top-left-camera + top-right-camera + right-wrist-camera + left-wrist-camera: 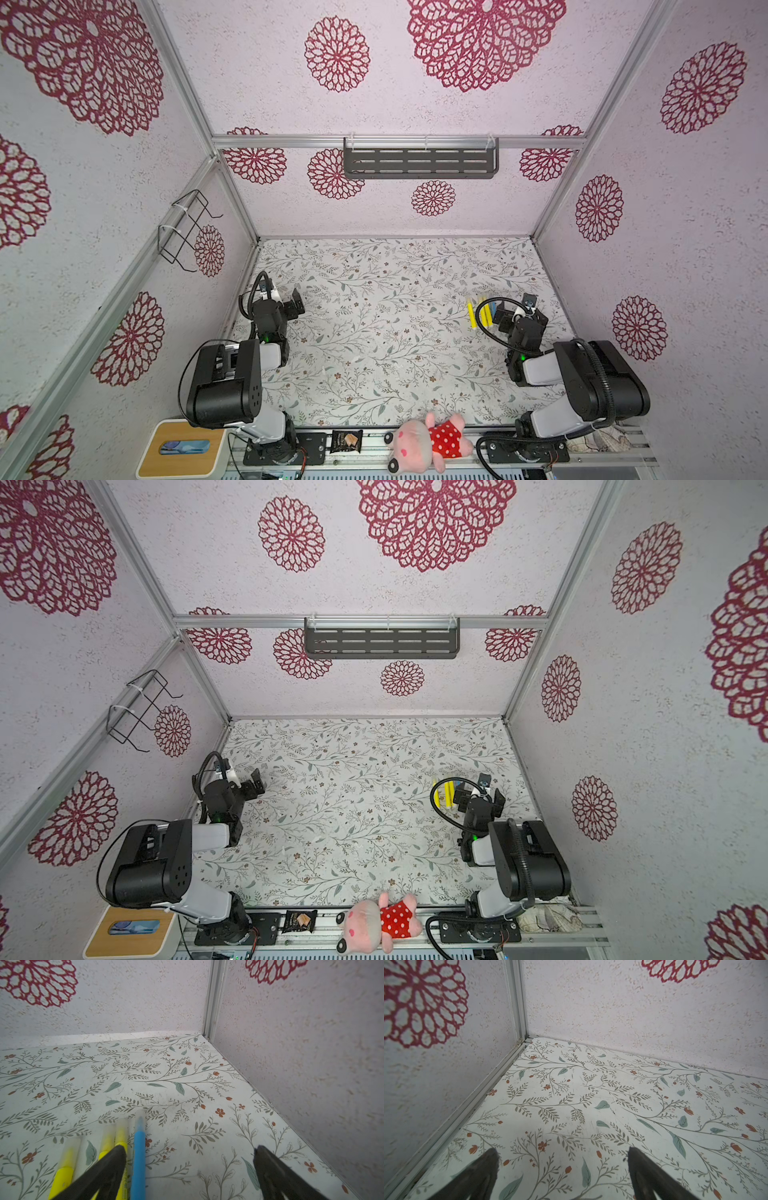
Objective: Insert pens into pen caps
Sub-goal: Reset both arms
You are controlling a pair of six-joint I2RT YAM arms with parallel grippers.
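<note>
Yellow plastic is showing in the lower left of the right wrist view, where three yellow pens (121, 1137) and one blue pen (139, 1157) are lying side by side on the flowered tabletop (187, 1084) with their tips pointing toward the back wall. This close view is showing what the top views are not: whitish translucent pen caps (140, 1114) appearing to sit over those tips. In a top view the yellow pens (472, 318) are reading only as thin bright strokes just beside the right wrist, on the side toward the tabletop's middle. The right gripper (190, 1153) is standing spread wide and holding nothing. One of its fingers is crossing in front of two yellow pens, the blue pen is lying just inside that finger, and the third yellow pen is lying outside it. Whether the finger is touching them I cannot tell. The left gripper (562, 1155) is likewise gaping wide near the opposite wall, well apart from the pens, and its wrist view is taking in only tabletop and walls.
</note>
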